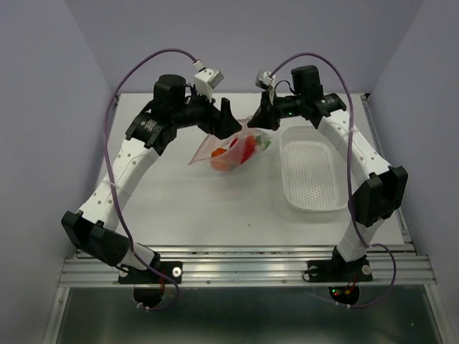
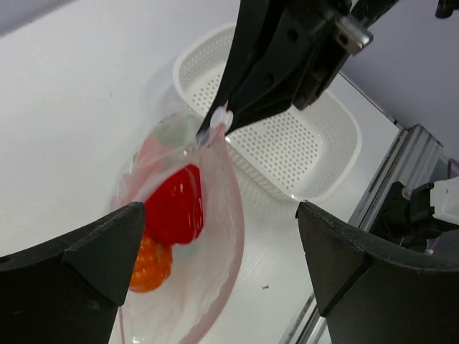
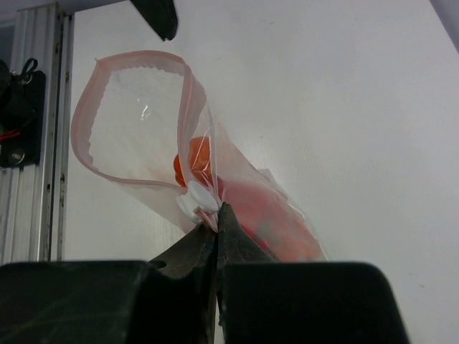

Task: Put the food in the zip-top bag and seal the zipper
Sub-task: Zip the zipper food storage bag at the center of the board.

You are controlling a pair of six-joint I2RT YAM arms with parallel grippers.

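The zip-top bag (image 1: pixel 228 152) is lifted at one corner above the table's middle, with its mouth gaping open. Inside it lie a red pepper (image 2: pixel 176 208), an orange fruit (image 2: pixel 148 264) and something green (image 1: pixel 264 142). My right gripper (image 3: pixel 217 211) is shut on the bag's pink zipper strip (image 3: pixel 136 61), right beside the white slider tab (image 3: pixel 195 198). It also shows in the top view (image 1: pixel 257 122). My left gripper (image 2: pixel 221 215) is open and empty, its jaws wide apart just above and left of the bag's mouth; the top view (image 1: pixel 228 118) shows it too.
The white perforated basket (image 1: pixel 312 172) stands to the right of the bag, under the right arm, and holds nothing. The table's metal front rail (image 1: pixel 244 269) runs along the near edge.
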